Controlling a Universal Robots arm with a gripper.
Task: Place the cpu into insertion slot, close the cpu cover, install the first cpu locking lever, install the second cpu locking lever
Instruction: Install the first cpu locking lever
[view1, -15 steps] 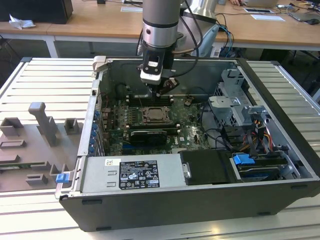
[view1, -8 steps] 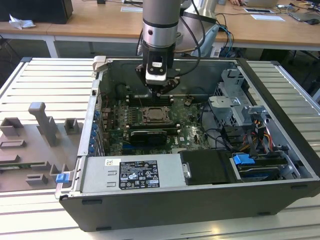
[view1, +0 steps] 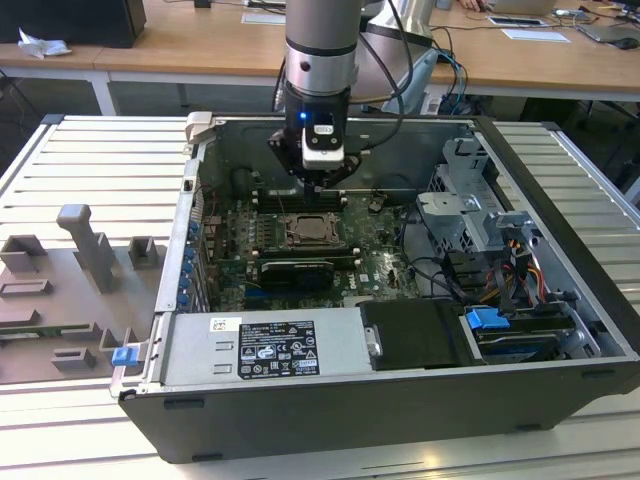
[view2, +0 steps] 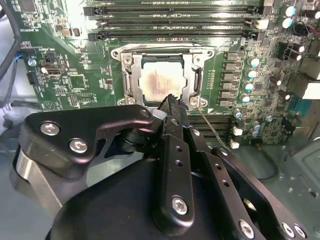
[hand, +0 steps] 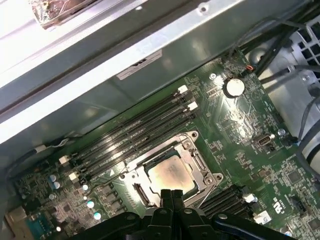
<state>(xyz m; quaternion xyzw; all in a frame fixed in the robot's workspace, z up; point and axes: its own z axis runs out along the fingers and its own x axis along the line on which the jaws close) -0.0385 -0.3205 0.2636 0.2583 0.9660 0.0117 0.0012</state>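
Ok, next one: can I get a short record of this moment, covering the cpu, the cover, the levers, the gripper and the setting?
cpu: seated in the insertion slot, pale face up
cpu cover: lying flat over the slot, cpu showing through its window
locking lever: thin rod slanting from the slot's corner; cannot tell if latched
gripper: shut, holding nothing, tip by the cover's edge
setting: green circuit board inside an open computer case, memory slots beside the slot
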